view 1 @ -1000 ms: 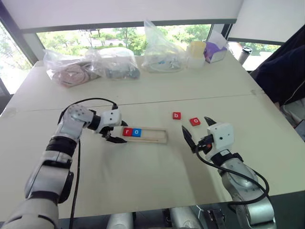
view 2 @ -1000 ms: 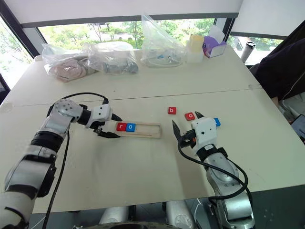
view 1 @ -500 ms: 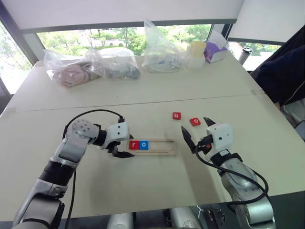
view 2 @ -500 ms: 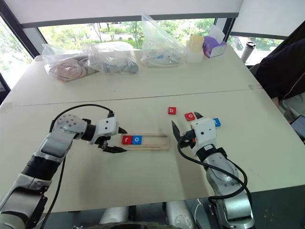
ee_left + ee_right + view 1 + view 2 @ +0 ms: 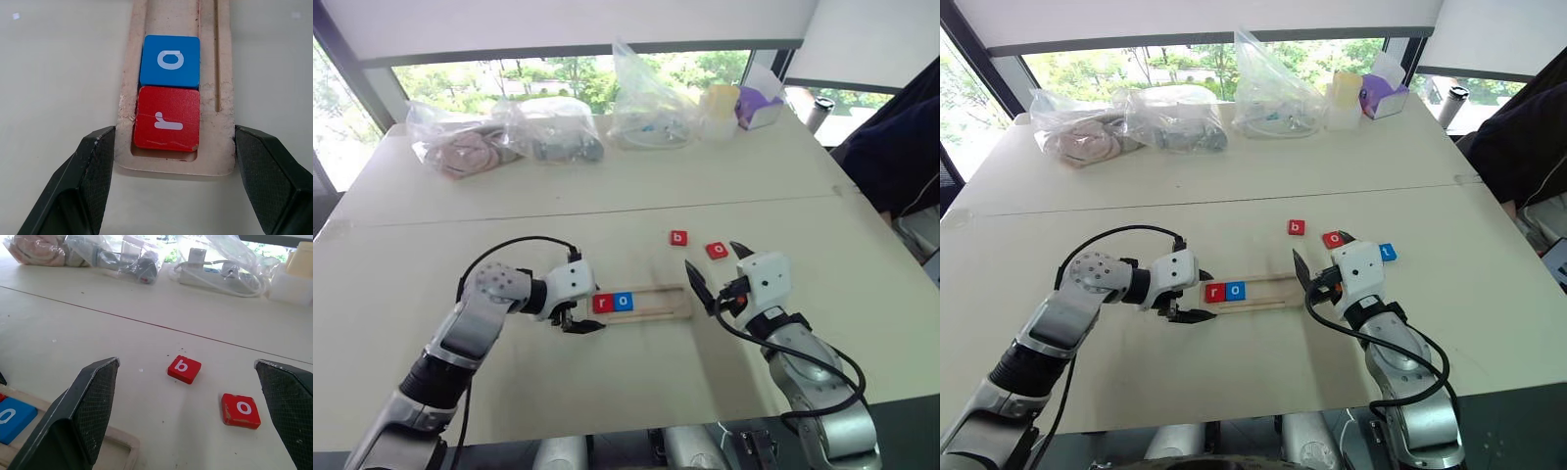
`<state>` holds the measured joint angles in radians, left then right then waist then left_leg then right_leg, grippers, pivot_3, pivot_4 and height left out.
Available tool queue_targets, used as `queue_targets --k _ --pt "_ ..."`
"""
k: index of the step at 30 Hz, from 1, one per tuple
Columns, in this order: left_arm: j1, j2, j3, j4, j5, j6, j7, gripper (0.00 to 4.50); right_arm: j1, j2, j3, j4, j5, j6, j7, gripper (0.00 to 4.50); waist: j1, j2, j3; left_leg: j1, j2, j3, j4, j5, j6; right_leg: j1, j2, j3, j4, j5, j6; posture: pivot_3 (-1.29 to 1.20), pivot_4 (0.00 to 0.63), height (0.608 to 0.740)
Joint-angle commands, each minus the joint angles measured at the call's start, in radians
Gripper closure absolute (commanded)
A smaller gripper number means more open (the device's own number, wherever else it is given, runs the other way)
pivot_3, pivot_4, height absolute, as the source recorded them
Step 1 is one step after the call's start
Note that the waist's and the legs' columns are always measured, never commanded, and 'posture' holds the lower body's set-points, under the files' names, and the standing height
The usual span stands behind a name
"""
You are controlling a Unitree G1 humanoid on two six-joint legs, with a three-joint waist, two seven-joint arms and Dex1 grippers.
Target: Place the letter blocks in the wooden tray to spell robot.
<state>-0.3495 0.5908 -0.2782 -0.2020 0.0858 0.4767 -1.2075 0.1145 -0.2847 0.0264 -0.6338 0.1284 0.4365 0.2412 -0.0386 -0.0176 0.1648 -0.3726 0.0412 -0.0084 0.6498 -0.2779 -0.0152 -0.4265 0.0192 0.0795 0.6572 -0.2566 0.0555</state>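
The wooden tray (image 5: 656, 302) lies lengthwise on the table with a red r block (image 5: 167, 125) and a blue o block (image 5: 170, 60) at its left end. My left gripper (image 5: 585, 311) is shut on that end of the tray, one finger pressed against each long side. A red b block (image 5: 678, 238) and a red o block (image 5: 717, 251) lie loose on the table beyond the tray's right end. A blue t block (image 5: 1387, 253) lies just right of them. My right gripper (image 5: 712, 257) hovers open over the tray's right end, holding nothing.
Several clear plastic bags (image 5: 646, 108) with odds and ends line the far side of the table. A purple tissue box (image 5: 756, 106) and a yellow container (image 5: 719, 101) stand at the back right. A person in dark clothing (image 5: 896, 147) is at the right edge.
My left gripper has slid to the right and nearer to me, dragging the tray with the r and o blocks toward my right gripper. The right gripper has stayed put.
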Motion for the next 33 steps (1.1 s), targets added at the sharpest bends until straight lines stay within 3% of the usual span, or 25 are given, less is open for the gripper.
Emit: queue_targets --k 1,17,19,20,33 --pt "0.041 0.018 -0.082 -0.013 0.002 0.004 -0.002 1.37 -0.009 -0.001 -0.011 -0.038 0.006 -0.005 0.002 0.0 -0.002 0.0 0.0 0.0 0.0 0.0 0.0 0.0 0.0 0.0 0.0 0.0 0.0 0.0 0.0 0.0 0.15 0.74" --pt "0.04 0.047 -0.098 0.017 -0.013 -0.006 0.043 1.37 -0.024 0.0 0.001 -0.034 0.008 0.001 0.005 0.0 -0.004 0.0 0.0 0.0 0.0 0.0 -0.001 0.0 0.0 0.0 0.0 0.0 -0.002 0.0 0.0 0.0 0.15 0.74" --pt "0.045 0.05 -0.095 0.018 -0.021 0.0 0.043 0.31 -0.022 -0.002 0.001 -0.035 0.008 0.0 0.007 0.0 -0.004 0.0 0.0 0.0 0.0 0.0 -0.001 0.0 0.0 0.0 0.0 0.0 -0.002 0.0 0.0 0.0 0.15 0.74" --pt "0.047 0.053 -0.095 0.019 -0.022 -0.001 0.044 0.02 -0.022 -0.002 0.001 -0.036 0.008 0.001 0.007 0.0 -0.004 0.0 0.0 0.0 0.0 0.0 -0.001 0.0 0.0 0.0 0.0 0.0 -0.002 0.0 0.0 0.0 0.15 0.74" --pt "0.154 0.253 0.032 0.028 -0.143 -0.018 0.007 0.02 -0.047 -0.007 -0.002 -0.018 0.015 0.006 0.027 0.0 -0.034 0.0 0.0 0.002 0.006 0.0 -0.005 0.0 0.0 -0.001 0.004 0.0 -0.002 -0.001 -0.004 0.0 0.15 0.74"
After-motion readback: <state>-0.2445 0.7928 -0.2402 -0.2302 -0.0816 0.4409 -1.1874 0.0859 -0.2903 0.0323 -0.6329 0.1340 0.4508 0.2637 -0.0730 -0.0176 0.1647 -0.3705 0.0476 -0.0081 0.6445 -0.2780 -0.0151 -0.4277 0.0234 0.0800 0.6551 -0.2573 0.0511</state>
